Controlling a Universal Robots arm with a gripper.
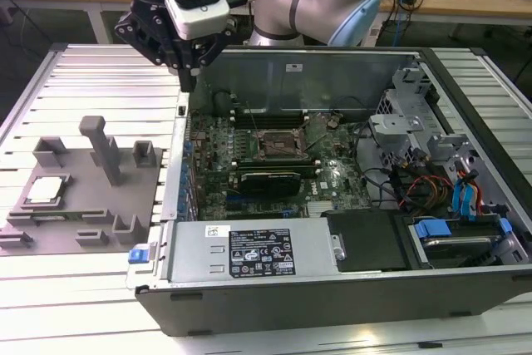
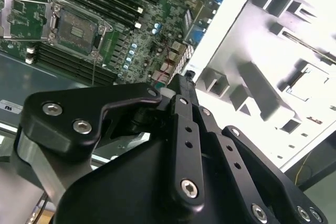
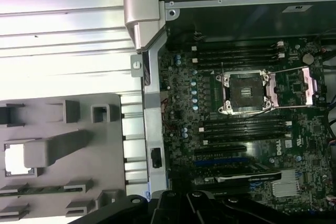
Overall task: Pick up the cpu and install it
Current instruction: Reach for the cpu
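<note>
We see a desktop computer case (image 1: 332,297) lying open on a slatted metal table (image 1: 83,72), taking up the middle and the exterior view's right. Its green circuit board (image 1: 249,168) faces up. Near the middle of the board sits the processor socket (image 1: 278,145), and in the first wrist view the socket (image 3: 244,92) has its metal frame swung back to one side.

At the exterior view's left, a grey plastic fixture (image 1: 83,222) lies on the table just beside the case. An upright post (image 1: 104,147) stands near its middle. The cpu (image 1: 43,190) rests flat in a recess at the lower left of the frame, its pale top facing up. In the first wrist view the cpu (image 3: 14,159) shows as a bright square in the same fixture (image 3: 79,114).

The black gripper (image 1: 192,81) hangs in the upper left of the exterior view. It points down over the case's left wall, between the fixture and the board. Its jaws look drawn together to a narrow point with nothing held between them. In the second wrist view the gripper (image 2: 186,80) tapers the same way, with the socket (image 2: 76,27) to one side of it. The gripper is well apart from the cpu and touches nothing.
</note>
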